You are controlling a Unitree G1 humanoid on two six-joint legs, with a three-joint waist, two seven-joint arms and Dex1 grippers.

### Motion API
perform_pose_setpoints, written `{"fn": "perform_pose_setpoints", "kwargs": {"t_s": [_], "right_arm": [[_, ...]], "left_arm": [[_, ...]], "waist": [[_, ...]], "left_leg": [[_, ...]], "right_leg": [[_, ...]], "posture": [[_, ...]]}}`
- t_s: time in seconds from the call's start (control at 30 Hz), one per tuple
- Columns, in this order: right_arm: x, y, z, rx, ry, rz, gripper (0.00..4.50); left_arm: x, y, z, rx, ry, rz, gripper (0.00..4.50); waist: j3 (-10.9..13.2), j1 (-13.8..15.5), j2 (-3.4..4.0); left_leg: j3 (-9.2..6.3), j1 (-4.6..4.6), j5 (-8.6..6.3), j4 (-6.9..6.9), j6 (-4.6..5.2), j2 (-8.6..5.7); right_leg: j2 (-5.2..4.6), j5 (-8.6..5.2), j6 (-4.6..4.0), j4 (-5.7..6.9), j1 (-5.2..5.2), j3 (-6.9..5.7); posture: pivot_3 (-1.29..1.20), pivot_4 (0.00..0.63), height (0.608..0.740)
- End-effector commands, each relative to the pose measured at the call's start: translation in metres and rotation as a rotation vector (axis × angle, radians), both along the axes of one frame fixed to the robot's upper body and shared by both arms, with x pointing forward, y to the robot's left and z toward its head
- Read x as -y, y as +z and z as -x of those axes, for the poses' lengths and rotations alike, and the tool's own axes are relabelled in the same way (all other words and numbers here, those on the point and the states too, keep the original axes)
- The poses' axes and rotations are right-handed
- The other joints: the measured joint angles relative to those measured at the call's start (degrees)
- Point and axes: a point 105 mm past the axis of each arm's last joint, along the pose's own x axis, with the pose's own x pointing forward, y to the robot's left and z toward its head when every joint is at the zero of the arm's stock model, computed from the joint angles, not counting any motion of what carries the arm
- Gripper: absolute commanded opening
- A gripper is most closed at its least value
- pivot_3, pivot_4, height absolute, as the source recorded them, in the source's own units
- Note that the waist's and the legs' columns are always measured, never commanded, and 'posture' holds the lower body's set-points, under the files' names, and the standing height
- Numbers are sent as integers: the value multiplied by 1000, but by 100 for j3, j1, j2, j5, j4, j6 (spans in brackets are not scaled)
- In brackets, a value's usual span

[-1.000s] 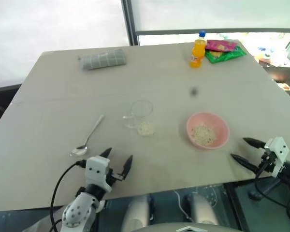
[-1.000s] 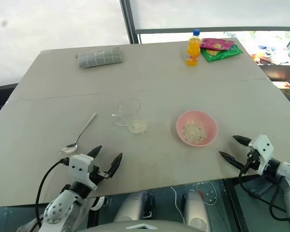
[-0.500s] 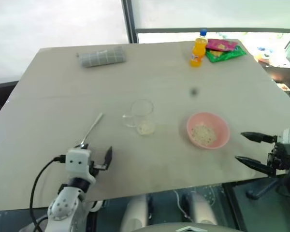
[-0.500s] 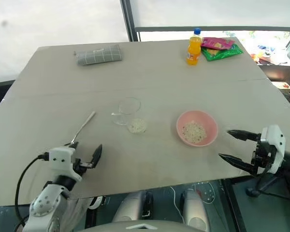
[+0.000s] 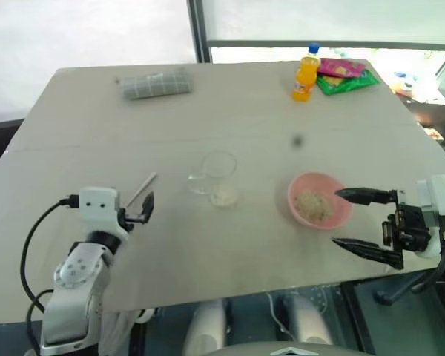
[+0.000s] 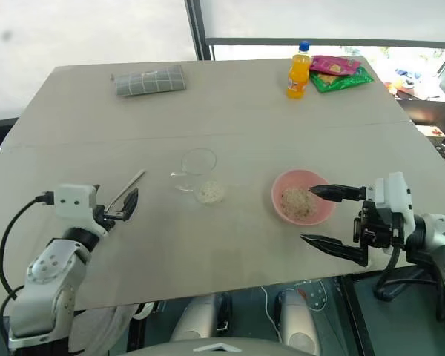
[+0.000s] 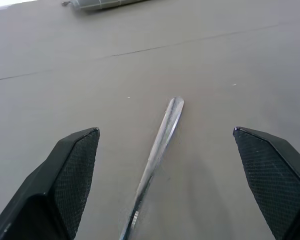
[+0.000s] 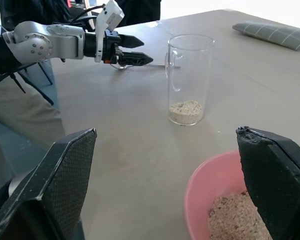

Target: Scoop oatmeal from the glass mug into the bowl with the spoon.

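Beige surface (image 5: 230, 111) carries everything. Left claw (image 7: 165, 165) wide, empty, over spoon (image 7: 160, 137) at near left. Right claw (image 5: 356, 220) wide, empty, beside pink bowl (image 5: 340, 215) of oatmeal (image 5: 311, 205). Glass mug (image 5: 216, 178) centre, oatmeal layer inside.

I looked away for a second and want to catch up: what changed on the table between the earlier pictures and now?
The left gripper swung out to its own side, over the spoon, jaws open. The right gripper rose and moved in beside the bowl, also open. Nothing was grasped or released. The spoon, glass mug, bowl and oatmeal lie as before.
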Motion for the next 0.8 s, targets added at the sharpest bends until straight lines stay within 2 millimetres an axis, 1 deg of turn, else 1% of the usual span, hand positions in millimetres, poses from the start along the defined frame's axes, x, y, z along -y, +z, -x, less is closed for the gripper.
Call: {"fn": "perform_pose_setpoints", "kwargs": {"t_s": [0.03, 0.07, 0.13, 0.17, 0.2, 0.27, 0.3, 0.33, 0.43, 0.47, 0.5, 0.53, 0.57, 0.63, 0.67, 0.7, 0.73, 0.8], "right_arm": [[-4, 6, 0, 32, 6, -5, 4500], [-4, 6, -1, 38, 1, -8, 4500], [-4, 8, -2, 46, -10, -17, 4500], [-5, 8, -3, 47, -13, -20, 4500], [-5, 9, -3, 48, -17, -22, 4500], [-4, 9, -2, 52, -26, -16, 4500], [-3, 9, -2, 55, -35, -16, 4500], [-2, 9, -2, 57, -42, -17, 4500], [-1, 9, -2, 61, -54, -16, 4500], [-1, 9, -2, 61, -56, -17, 4500], [-1, 9, -2, 62, -58, -17, 4500], [0, 8, -2, 62, -61, -18, 4500], [0, 8, -2, 63, -64, -18, 4500], [1, 7, -2, 63, -69, -22, 4500], [1, 7, -2, 62, -71, -23, 4500], [1, 6, -3, 62, -72, -25, 4500], [2, 6, -3, 62, -73, -25, 4500], [2, 6, -5, 63, -75, -25, 4500]], "left_arm": [[-17, 1, -6, -89, 18, -37, 4433], [-16, -3, -8, -132, 0, -54, 4433], [-11, -18, -9, -261, -48, -17, 4433], [-9, -22, -9, -299, -64, 1, 4433], [-9, -22, -10, -312, -74, -52, 4433], [-13, -29, -10, -393, -53, -16, 4433], [-14, -31, -8, -425, -69, -51, 4433], [-14, -36, -4, -479, -80, -38, 4433], [-24, -44, 8, -580, -59, -32, 3680], [-26, -47, 12, -607, -55, -27, 3224], [-27, -49, 17, -631, -57, -10, 2943], [-29, -52, 22, -649, -44, 10, 2522], [-31, -53, 25, -658, -33, 23, 2005], [-38, -58, 32, -681, 5, 32, 1357], [-42, -61, 36, -691, 21, 36, 681], [-45, -64, 41, -702, 36, 43, 401], [-47, -66, 43, -706, 42, 46, 24], [-48, -69, 46, -705, 51, 52, 24]], "waist": [[0, -7, 0], [0, -11, 0], [0, -14, 1], [0, -15, 0], [1, -15, -1], [1, -2, -4], [2, -1, -3], [1, -6, -4], [-7, -42, 14], [-8, -59, 15], [-9, -79, 16], [-11, -112, 20], [-14, -128, 25], [-22, -178, 38], [-24, -187, 41], [-27, -200, 46], [-32, -213, 52], [-40, -217, 65]], "left_leg": [[1, 0, 0, 0, 0, 0], [2, 3, 0, 0, 0, 1], [6, 2, 0, 0, 0, 0], [8, 1, 0, 0, 0, 0], [9, 0, 0, 0, 0, 0], [8, -1, 0, 0, -1, 0], [6, -1, 0, 0, -1, -1], [7, -1, 0, -1, -1, -1], [12, 5, 0, -1, -1, 0], [16, 9, 0, -2, -1, 2], [18, 11, 0, -3, -1, 2], [18, 11, 0, -5, -1, 3], [18, 13, 0, -8, -1, 5], [19, 15, 0, -11, -1, 6], [22, 20, 0, -15, -1, 5], [24, 23, 0, -17, -1, 5], [29, 29, 0, -22, -1, 4], [49, 52, 0, -37, -1, 5]], "right_leg": [[1, -1, 2, 0, 0, 0], [0, -1, 2, 0, 1, 1], [0, -2, 3, 0, 0, 2], [-1, -1, 3, -1, -1, 3], [-2, -1, 4, -1, -1, 3], [-4, 0, 0, -2, 0, 4], [-4, 1, 0, -2, 1, 3], [-4, 1, 0, -2, 0, 4], [-3, 0, 2, 0, 0, 6], [-3, -1, 3, 0, 0, 10], [-2, -1, 3, 0, 0, 13], [-2, -1, 3, 0, -1, 13], [-1, -1, 2, 0, -1, 13], [0, -1, 2, 0, -1, 15], [1, -1, 2, 1, -1, 19], [3, -1, 2, 1, -1, 21], [6, -1, 2, 1, -1, 26], [16, -3, 5, 4, 3, 46]], "posture": [[0, 150, 740], [0, 150, 740], [0, 150, 740], [0, 150, 740], [0, 150, 740], [0, 150, 740], [0, 150, 740], [0, 150, 740], [0, 150, 740], [0, 150, 740], [0, 150, 740], [0, 150, 740], [0, 150, 740], [0, 150, 740], [0, 150, 740], [0, 150, 740], [0, 150, 740], [0, 150, 740]]}}
